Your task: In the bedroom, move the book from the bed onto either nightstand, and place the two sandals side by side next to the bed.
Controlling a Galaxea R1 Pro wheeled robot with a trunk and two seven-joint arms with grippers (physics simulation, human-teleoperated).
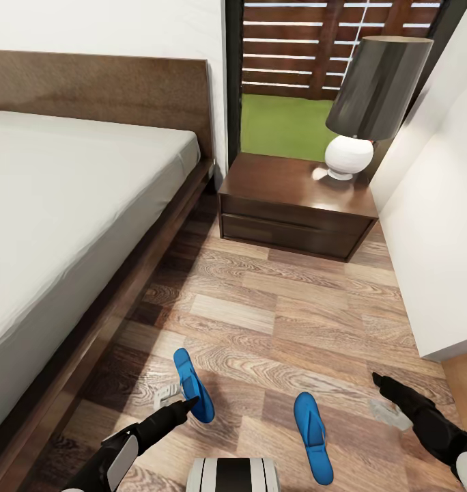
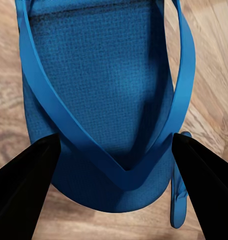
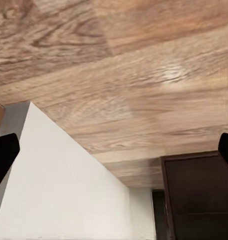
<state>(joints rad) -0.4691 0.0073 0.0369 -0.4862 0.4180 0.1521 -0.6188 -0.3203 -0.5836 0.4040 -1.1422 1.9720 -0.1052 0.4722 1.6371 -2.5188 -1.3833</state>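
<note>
Only the right one of two bright blue sandals lies on the wood floor beside the bed (image 1: pixel 69 205). The left sandal (image 1: pixel 191 383) (image 2: pixel 109 75) sits between the fingers of my left gripper (image 1: pixel 189 403) (image 2: pixel 116 150), which press on its thong straps from both sides near the toe post. The other sandal (image 1: pixel 313 434) lies apart to its right, roughly parallel. My right gripper (image 1: pixel 378 378) hovers open over bare floor further right, with nothing in it. The dark-brown nightstand (image 1: pixel 281 191) stands by the headboard. The book is out of view.
A lamp (image 1: pixel 370 102) with a dark shade and white base stands on the nightstand's right side. A white wall (image 1: pixel 438 239) bounds the floor strip on the right. Behind the nightstand, a dark-framed window (image 1: pixel 288 123) shows grass and a fence.
</note>
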